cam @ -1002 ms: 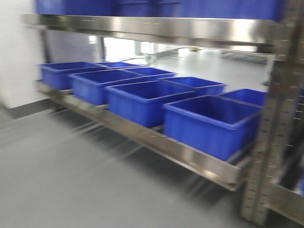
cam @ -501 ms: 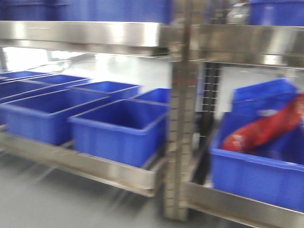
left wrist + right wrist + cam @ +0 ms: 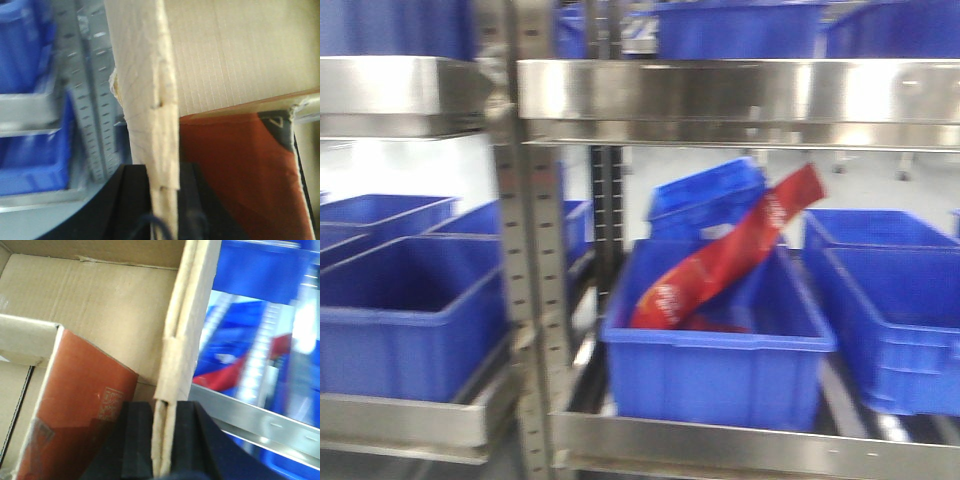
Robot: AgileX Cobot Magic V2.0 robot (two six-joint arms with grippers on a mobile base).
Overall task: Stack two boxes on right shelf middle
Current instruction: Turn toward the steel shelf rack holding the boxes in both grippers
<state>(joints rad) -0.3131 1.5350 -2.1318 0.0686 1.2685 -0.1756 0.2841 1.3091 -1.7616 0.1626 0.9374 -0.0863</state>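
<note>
The cardboard box (image 3: 225, 55) is hanging in the jaws rather than sitting on any shelf. In the left wrist view the left jaws are clamping the top edge of one plain corrugated wall, one black pad pressing on each face. In the right wrist view the right jaws are gripping a doubled cardboard wall (image 3: 177, 340) the same way. I cannot tell whether the two views are showing one carton or two. Inside the open box a red-brown flat item (image 3: 235, 175) is leaning against the inner wall, and a similar red-brown piece (image 3: 75, 405) is showing in the right wrist view.

Beyond the box, the right shelf (image 3: 740, 90) is standing close ahead, its shiny front rail running across the front view. A grey perforated upright (image 3: 525, 250) is dividing it from the bay to the left. Below the rail, a blue bin (image 3: 715, 375) is sitting on the steel level, and a red bag (image 3: 720, 265) is leaning out of it, tilted up to the right. More blue bins (image 3: 895, 300) are standing beside it and on the level above.
</note>
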